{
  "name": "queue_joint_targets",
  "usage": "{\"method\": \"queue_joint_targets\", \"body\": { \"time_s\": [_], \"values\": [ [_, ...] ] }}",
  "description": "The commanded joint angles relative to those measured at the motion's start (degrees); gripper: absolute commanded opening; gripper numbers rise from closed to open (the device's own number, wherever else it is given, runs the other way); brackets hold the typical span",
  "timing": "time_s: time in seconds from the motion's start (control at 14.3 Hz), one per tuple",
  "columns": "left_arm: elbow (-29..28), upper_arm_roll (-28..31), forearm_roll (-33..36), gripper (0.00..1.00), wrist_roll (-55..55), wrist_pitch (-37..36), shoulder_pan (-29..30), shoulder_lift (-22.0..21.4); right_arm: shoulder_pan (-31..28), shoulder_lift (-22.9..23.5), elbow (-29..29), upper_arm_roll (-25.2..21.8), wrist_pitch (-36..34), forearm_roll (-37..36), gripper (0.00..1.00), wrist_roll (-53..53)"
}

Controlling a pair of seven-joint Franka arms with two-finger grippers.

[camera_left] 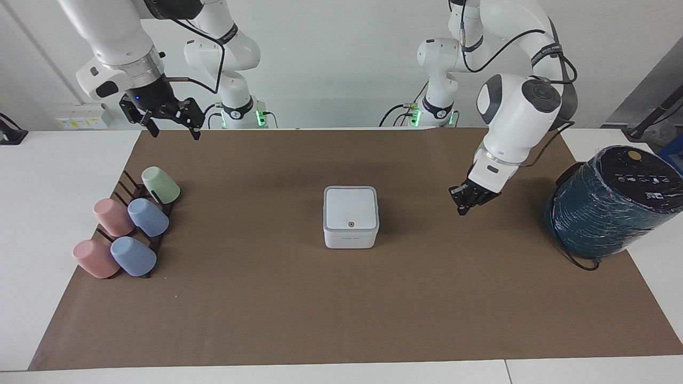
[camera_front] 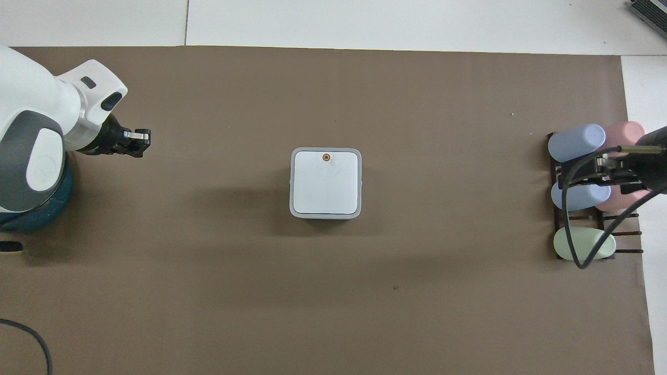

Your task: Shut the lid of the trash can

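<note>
The white square trash can (camera_left: 350,237) stands mid-table on the brown mat. Its lid (camera_left: 350,207) lies flat and closed on top, with the orange dot toward the edge farther from the robots; the lid also shows in the overhead view (camera_front: 325,182). My left gripper (camera_left: 462,208) is shut and empty. It hangs over bare mat between the can and the teal cylinder, well clear of the can, and also shows in the overhead view (camera_front: 139,144). My right gripper (camera_left: 173,129) is open and empty, and waits raised near the cup rack.
A dark rack (camera_left: 125,186) holding several pastel cups stands toward the right arm's end. A large dark teal wrapped cylinder (camera_left: 608,205) with a black cable stands toward the left arm's end. The brown mat (camera_left: 341,309) covers most of the table.
</note>
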Motion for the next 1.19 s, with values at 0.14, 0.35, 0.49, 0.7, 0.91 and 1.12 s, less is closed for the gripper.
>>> {"method": "queue_joint_targets", "body": {
  "time_s": [0.14,0.35,0.49,0.7,0.91,1.12],
  "values": [
    [0.05,-0.57,2.56,0.00,7.26,-5.93,4.98,-6.40,-0.22,-1.81,-2.30,0.01,1.54,0.21,1.00,-1.86],
    [0.14,-0.39,2.56,0.00,7.45,-8.48,5.34,-9.48,-0.22,-1.72,-2.30,0.01,1.54,0.21,1.00,-1.86],
    [0.23,-0.13,2.56,0.11,7.45,-9.45,5.52,-11.24,-0.22,-1.81,-2.30,0.01,1.45,0.21,1.00,-1.86],
    [0.49,-0.13,2.56,0.56,7.45,-10.33,5.43,-13.27,-0.22,-1.81,-2.30,0.01,1.45,0.21,1.00,-1.86],
    [2.33,-0.30,2.64,1.00,7.45,-9.54,5.16,-13.45,-0.22,-1.81,-2.30,0.01,1.45,0.21,1.00,-1.86],
    [3.21,-0.22,2.64,1.00,7.62,-9.45,4.90,-13.45,-0.22,-1.81,-2.30,0.01,1.45,0.29,1.00,-1.86]
  ]
}}
